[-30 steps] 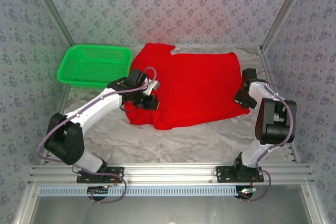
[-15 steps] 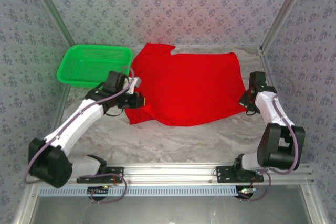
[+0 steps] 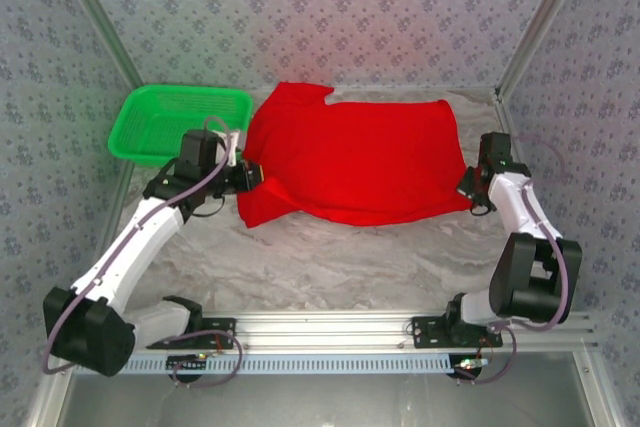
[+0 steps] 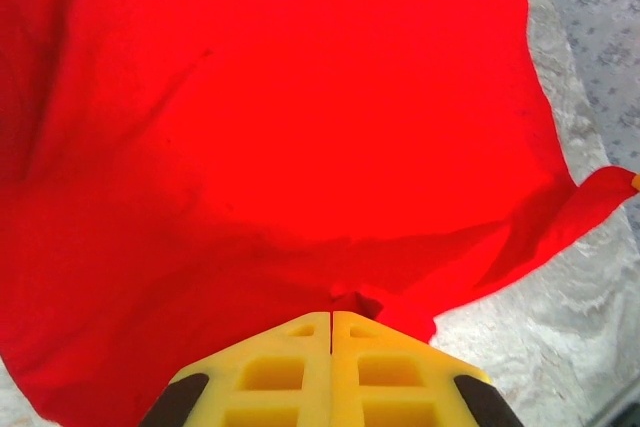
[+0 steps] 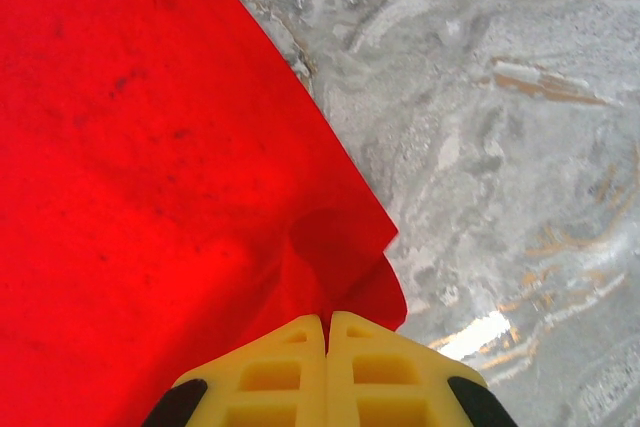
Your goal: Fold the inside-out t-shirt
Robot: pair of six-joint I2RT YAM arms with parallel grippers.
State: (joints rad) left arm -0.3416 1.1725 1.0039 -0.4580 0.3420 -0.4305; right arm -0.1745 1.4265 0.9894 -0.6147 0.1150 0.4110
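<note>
**A:** First entry?

**B:** Inside-out t-shirt [image 3: 350, 162]. Bright red, plain face up. Spread over the far half of the bench [image 3: 330, 257], long side running left to right. Far-left part pushed back toward the rear wall, just right of the green basket [image 3: 135, 132].

**A:** Lie of the cloth?

**B:** Smooth across the middle. Puckered at the two gripped spots. Near-left corner drooping a little toward the front.

**A:** Left jaws?

**B:** Together, clamped on the t-shirt at its left edge. From the left wrist camera: a small fold of red pinched right at the tips of the yellow fingers [image 4: 300, 367], with the rest fanning away beyond.

**A:** Right jaws?

**B:** Together as well, clamped on the near-right corner of the t-shirt. From the right wrist camera: corner curled into a little flap at the fingertips, with bare marbled bench off to the right.

**A:** Arms?

**B:** Left arm [image 3: 140, 232] bent sharply at the elbow, gripper at the shirt's left edge. Right arm [image 3: 520, 207] bent sharply at the elbow, wrist at the shirt's right edge.

**A:** Other stock?

**B:** Green basket, plastic mesh, at the far left of the bench. Near the shirt. Touching or not: cannot tell.
</note>
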